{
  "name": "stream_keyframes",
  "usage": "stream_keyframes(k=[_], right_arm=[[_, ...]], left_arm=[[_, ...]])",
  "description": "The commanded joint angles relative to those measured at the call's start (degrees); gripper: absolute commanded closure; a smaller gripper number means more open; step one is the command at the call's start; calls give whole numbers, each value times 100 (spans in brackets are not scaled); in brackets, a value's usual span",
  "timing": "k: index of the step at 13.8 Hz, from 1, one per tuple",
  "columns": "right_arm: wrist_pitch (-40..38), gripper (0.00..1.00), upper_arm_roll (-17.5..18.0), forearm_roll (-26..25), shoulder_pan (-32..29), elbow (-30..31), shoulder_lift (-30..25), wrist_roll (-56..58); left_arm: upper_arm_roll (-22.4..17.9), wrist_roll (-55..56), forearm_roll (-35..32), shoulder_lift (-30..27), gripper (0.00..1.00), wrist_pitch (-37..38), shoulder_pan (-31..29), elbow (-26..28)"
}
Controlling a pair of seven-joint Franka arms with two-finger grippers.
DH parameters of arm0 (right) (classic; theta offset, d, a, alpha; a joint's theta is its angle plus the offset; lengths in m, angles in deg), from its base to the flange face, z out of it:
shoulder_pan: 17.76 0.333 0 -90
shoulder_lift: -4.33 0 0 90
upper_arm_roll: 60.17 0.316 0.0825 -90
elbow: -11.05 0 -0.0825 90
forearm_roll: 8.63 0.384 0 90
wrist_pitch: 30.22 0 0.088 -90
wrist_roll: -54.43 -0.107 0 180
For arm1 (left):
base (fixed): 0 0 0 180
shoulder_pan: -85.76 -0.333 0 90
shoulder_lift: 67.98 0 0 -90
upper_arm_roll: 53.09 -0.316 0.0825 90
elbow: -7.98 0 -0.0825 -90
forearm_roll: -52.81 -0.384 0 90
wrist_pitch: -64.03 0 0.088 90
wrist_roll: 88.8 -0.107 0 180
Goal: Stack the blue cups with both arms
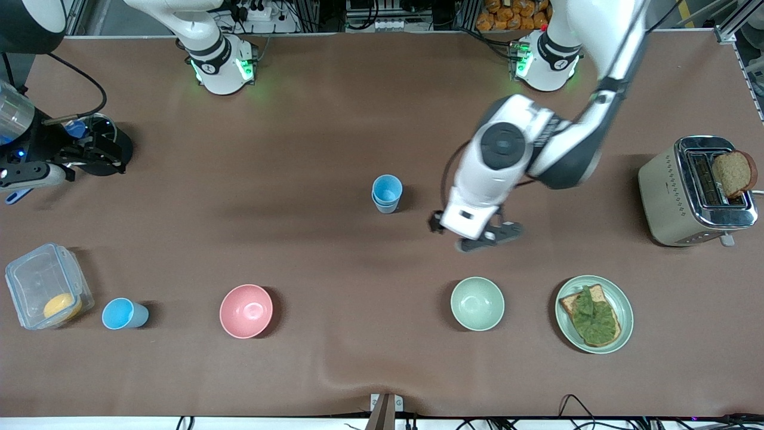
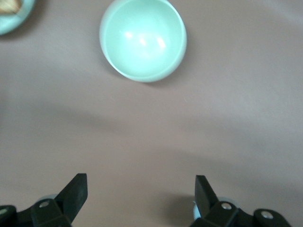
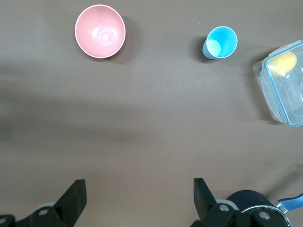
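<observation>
A brown counter (image 1: 334, 107) fills the scene, the two arm bases along its upper edge. Near its middle stand two blue cups (image 1: 387, 193), one nested in the other, upright and free of both grippers. A third cup (image 1: 123, 313), sky-blue, stands toward the right arm's end, nearer the camera, apart from the stack. Beside it is a clear lidded box (image 1: 48, 285) with something yellow (image 1: 62, 306) inside.

The left gripper (image 1: 490, 234) hangs over bare counter between the stack and the green bowl (image 1: 477, 303), its fingers spread wide and holding nothing. The green bowl is empty, as is the pink bowl (image 1: 246, 310) between it and the single cup. A plate (image 1: 594, 313) beside the green bowl carries toast topped with greens. A toaster (image 1: 695, 190) at the left arm's end holds a slice of bread (image 1: 732, 173) in one slot.

The right gripper (image 3: 137, 198) waits at its own end, fingers wide apart and empty.
</observation>
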Motion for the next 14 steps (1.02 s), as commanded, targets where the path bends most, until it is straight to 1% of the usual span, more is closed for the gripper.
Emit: stream_keyframes(k=[1,3,5,7,8,9,11,12,13,14], right_arm=[[-113,0,75,-70,-89,-163,86,-7],[-113,0,66,-70,-98,-163,94,-6],[-104,0,66,-70,-98,-163,94,-6],[-113,0,66,-70,-98,-163,94,-6],[-113,0,66,-70,-98,-163,86,-6],[-113,0,66,-70,-98,-163,86,-6],[-139,0,66,-70,-98,-154,94,-6],[-139,0,66,-70,-106,-163,94,-6],[-139,0,66,-70,-115,-154,94,-6],[-139,0,66,-70,-115,-163,94,-6]], left_arm=[[47,-574,-109,-490,0,432,-438,51],[56,-1005,-109,-719,0,705,-790,34],[38,-1820,-74,-948,0,1161,-1081,43],[-434,-2586,40,-1343,0,1670,-1021,122],[-550,-2841,154,-1457,0,1804,-1020,183],[-664,-3062,250,-1711,0,1857,-1029,349],[-1085,-3448,391,-2159,0,1858,-872,761],[-1235,-3746,453,-2335,0,1858,-862,876],[-1297,-3993,506,-2442,0,1901,-906,904],[-1315,-4091,506,-2512,0,2119,-949,878]])
